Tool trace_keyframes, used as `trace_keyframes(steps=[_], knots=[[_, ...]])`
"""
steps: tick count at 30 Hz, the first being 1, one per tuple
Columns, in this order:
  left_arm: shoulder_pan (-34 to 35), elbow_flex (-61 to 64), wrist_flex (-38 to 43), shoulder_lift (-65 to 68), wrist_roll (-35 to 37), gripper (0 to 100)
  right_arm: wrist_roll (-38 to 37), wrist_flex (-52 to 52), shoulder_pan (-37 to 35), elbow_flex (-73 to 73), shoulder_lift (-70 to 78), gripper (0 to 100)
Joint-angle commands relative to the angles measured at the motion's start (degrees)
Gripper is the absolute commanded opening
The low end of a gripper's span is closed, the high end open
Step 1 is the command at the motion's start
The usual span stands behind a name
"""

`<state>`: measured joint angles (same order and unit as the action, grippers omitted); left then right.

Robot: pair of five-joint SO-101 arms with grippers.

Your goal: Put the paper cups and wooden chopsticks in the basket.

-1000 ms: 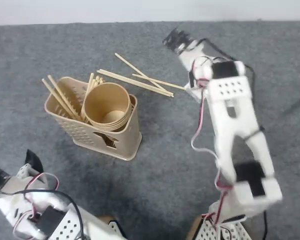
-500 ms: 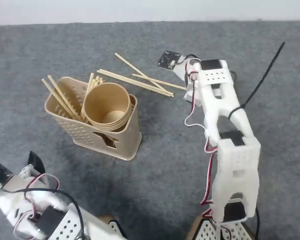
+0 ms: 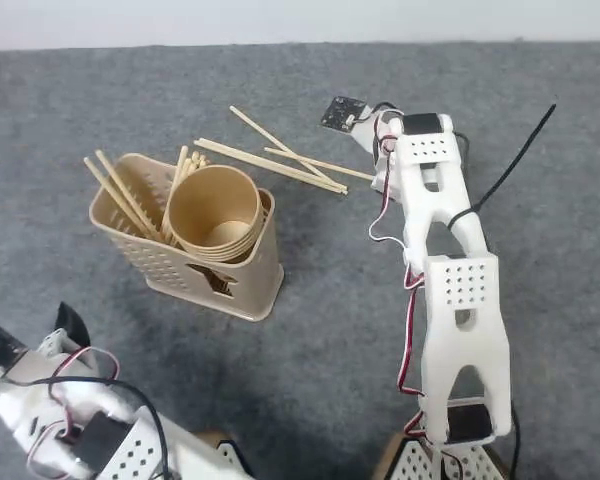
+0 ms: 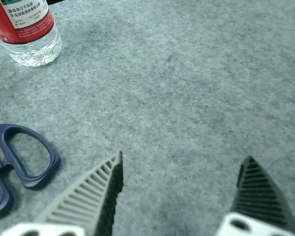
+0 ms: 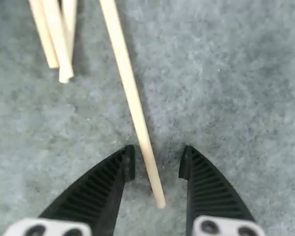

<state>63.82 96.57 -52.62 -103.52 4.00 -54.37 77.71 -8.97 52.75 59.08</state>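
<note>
Located the basket [image 3: 180, 268] at 9 o'clock of table centre on the grey carpet [image 3: 330, 330], well clear of every edge. Noted open carpet at 5 o'clock of the basket, between it and the right arm [image 3: 442, 200]. Found the paper cups [image 3: 215, 205] nested upright in its 3 o'clock half and chopsticks [image 3: 120, 195] leaning in its 9 o'clock half, tips past the rim. Found loose chopsticks [image 3: 280, 163] lying flat and crossed at 1 o'clock of the basket, near but apart.

Recorded materials: beige perforated plastic basket with rounded corners; tan round cups; pale straight wooden sticks; short felted carpet.

Confirmed in the right wrist view the right gripper [image 5: 156, 153] with ribbed black fingers [image 5: 108, 182] apart, straddling the end of a single chopstick [image 5: 130, 93], a gap on each side.

Confirmed in the left wrist view the left gripper [image 4: 183, 160] spread wide over bare carpet, with a clear plastic bottle [image 4: 29, 29] and blue-handled scissors [image 4: 19, 167] lying nearby. Placed the left arm [image 3: 70, 400] at 7 o'clock in the high view.
</note>
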Motion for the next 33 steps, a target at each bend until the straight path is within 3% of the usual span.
trace_keyframes(steps=[1, 3, 8, 14, 21, 25, 29, 33], knots=[[0.00, -0.22, -0.18, -0.70, -0.44, 35, -0.88, 3.21, 0.48, 8.26, 1.63, 6.1], [0.00, -0.22, -0.18, -0.70, -0.44, 35, -0.88, 4.53, 0.84, 11.34, 3.12, 0.0], [-0.09, -0.22, -0.18, -0.70, -0.44, 35, -0.62, 12.09, 1.10, 20.57, 4.26, 0.8], [-0.09, -0.22, -0.26, -0.70, -0.44, 35, 2.46, 25.36, 1.71, 44.40, -1.36, 0.7], [-0.09, -0.22, -0.26, -0.62, -0.44, 35, 11.78, 25.19, 1.10, 35.52, -21.14, 0.7], [-0.09, -0.22, -0.26, -0.53, -0.44, 35, 17.41, 25.19, -3.21, 29.10, -32.22, 0.7], [-0.09, -0.22, -1.67, -0.62, -0.53, 35, 22.95, 25.19, -11.82, 18.64, -43.91, 0.7], [0.26, -0.22, -1.93, -0.62, -0.53, 35, 26.46, 24.75, -25.10, 5.27, -54.37, 0.7]])
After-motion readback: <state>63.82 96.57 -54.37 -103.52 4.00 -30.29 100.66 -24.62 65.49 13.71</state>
